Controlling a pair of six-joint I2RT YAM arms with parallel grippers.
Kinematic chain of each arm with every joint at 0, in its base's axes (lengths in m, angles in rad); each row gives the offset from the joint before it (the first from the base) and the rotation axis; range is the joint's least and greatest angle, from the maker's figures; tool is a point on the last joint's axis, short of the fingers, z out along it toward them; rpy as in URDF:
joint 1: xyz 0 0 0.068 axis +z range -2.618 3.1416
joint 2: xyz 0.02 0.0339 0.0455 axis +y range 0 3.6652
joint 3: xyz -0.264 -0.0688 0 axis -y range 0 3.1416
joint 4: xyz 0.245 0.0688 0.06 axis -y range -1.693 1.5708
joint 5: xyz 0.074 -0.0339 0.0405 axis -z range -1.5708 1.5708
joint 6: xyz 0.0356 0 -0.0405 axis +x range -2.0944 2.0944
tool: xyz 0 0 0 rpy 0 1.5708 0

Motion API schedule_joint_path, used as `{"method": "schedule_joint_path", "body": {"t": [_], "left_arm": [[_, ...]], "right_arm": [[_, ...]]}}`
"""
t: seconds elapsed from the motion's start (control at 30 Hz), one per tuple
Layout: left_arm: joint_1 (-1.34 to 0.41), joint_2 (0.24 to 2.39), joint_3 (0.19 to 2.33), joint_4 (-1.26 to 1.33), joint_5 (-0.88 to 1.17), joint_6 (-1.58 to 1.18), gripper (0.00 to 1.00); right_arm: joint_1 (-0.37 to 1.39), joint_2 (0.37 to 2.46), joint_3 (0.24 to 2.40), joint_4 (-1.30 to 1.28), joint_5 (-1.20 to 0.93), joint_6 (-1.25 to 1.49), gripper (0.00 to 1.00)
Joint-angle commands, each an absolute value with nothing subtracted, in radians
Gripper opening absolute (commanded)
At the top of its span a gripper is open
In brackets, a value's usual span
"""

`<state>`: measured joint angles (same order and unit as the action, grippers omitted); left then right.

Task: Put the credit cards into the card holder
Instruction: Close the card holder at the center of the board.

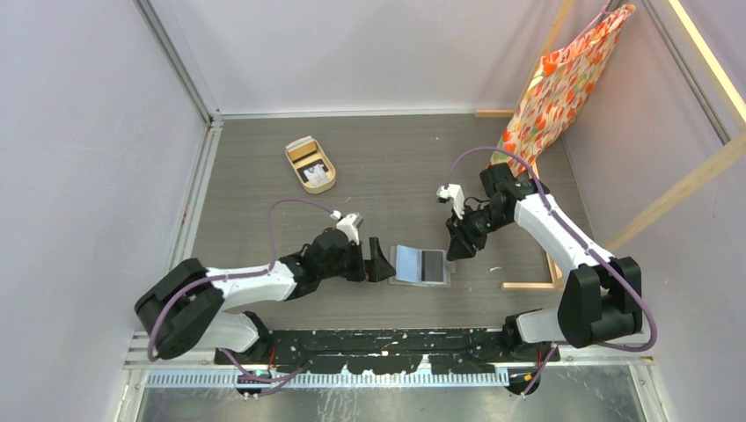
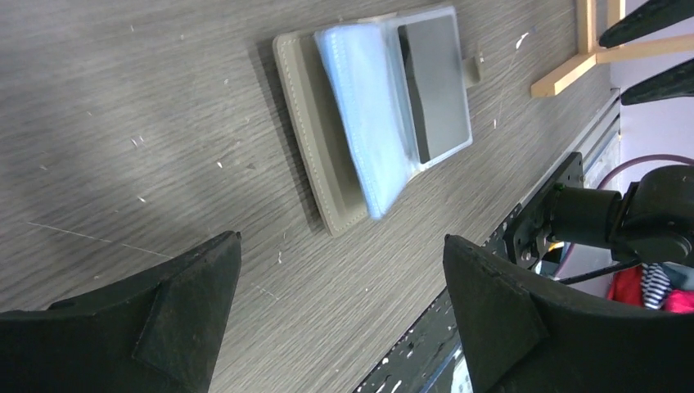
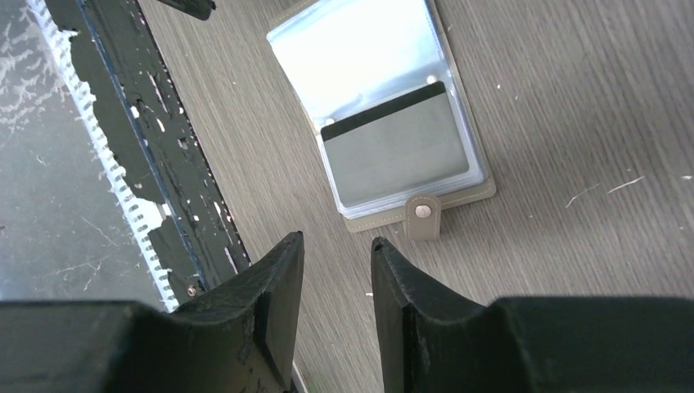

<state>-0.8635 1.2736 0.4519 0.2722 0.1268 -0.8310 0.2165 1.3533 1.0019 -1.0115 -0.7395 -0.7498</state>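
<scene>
The card holder [image 1: 420, 265] lies open and flat on the bench [image 1: 396, 149], near its front edge, between the two end effectors. Its cover is a grey-brown, squarish leather-like piece with stitched edges and rounded corners. A small snap tab [image 3: 423, 217] with a metal stud sticks out from one side. Inside it are glossy, clear-bluish plastic sleeves [image 3: 360, 57].

One credit card [image 3: 397, 151] sits in a sleeve. The right wrist view shows it as flat grey with a black stripe along one long edge. In the left wrist view the same card looks like a dark rectangle under the film, and the sleeves fan up from the cover in a loose stack. The top view gives only a pale half and a dark half.

The left end effector [image 2: 342, 241] is just beside the holder, spread wide and released, with nothing between its black, matte, wedge-shaped fingers. The right end effector [image 3: 335, 241] hangs over the tab side. Its jaws stand a narrow gap apart and grip nothing.

Only the top view shows the tan oval tray [image 1: 310, 164], well apart at the far left. It holds pale and dark flat pieces too small to identify. That view also shows an orange patterned cloth [image 1: 563, 79] hanging from a bare wooden frame [image 1: 686, 185] at the right.
</scene>
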Motion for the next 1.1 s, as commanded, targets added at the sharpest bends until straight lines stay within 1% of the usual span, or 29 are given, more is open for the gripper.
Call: {"method": "schedule_joint_path", "body": {"t": [0.0, 0.1, 0.2, 0.27, 0.37, 0.57, 0.7, 0.87, 1.07], "left_arm": [[-0.855, 1.380, 0.477, 0.449, 0.201, -0.925, 0.94], [-0.852, 1.466, 0.485, 0.512, 0.222, -0.963, 0.92], [-0.850, 1.522, 0.502, 0.518, 0.213, -0.990, 0.92], [-0.846, 1.549, 0.526, 0.478, 0.204, -1.007, 0.91], [-0.840, 1.575, 0.561, 0.413, 0.202, -1.013, 0.87], [-0.826, 1.549, 0.594, 0.345, 0.139, -0.974, 0.88], [-0.796, 1.570, 0.668, 0.264, 0.167, -0.913, 0.88], [-0.759, 1.638, 0.702, 0.281, 0.295, -0.911, 0.84], [-0.752, 1.668, 0.709, 0.280, 0.336, -0.925, 0.84]], "right_arm": [[0.231, 1.379, 0.994, -0.971, -0.692, -0.726, 0.41], [0.241, 1.404, 0.998, -0.967, -0.654, -0.716, 0.41], [0.246, 1.407, 0.999, -0.963, -0.648, -0.713, 0.41], [0.247, 1.406, 0.997, -0.960, -0.645, -0.710, 0.41], [0.248, 1.406, 0.997, -0.961, -0.643, -0.708, 0.41], [0.250, 1.407, 0.997, -0.957, -0.640, -0.705, 0.41], [0.254, 1.415, 0.996, -0.956, -0.639, -0.703, 0.40], [0.268, 1.436, 0.986, -0.952, -0.630, -0.709, 0.37], [0.325, 1.522, 0.998, -0.943, -0.554, -0.694, 0.28]]}}
